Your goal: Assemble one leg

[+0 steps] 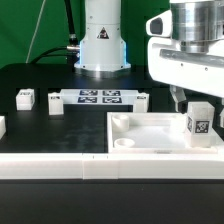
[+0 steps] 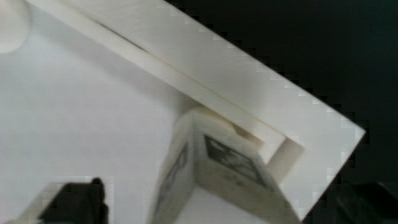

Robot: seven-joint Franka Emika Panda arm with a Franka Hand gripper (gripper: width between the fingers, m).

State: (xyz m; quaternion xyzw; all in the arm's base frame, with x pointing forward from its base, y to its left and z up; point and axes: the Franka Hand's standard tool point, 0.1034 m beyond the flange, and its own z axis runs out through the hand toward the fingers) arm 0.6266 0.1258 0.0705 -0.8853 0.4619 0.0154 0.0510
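Exterior view | arm reaches down | end effector point(image 1: 198, 100) hovers above leg point(image 1: 199, 123) upright in tray point(image 1: 150, 135)

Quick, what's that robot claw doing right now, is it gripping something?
Gripper: just above the leg, which stands in the tray-like part; it is open.

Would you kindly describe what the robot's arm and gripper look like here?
The arm is glossy white with a rounded base bearing a dark triangular label; black cables run up behind it. The gripper hangs from a boxy white hand with a grey cylindrical wrist above. Its fingers are dark, nearly black.
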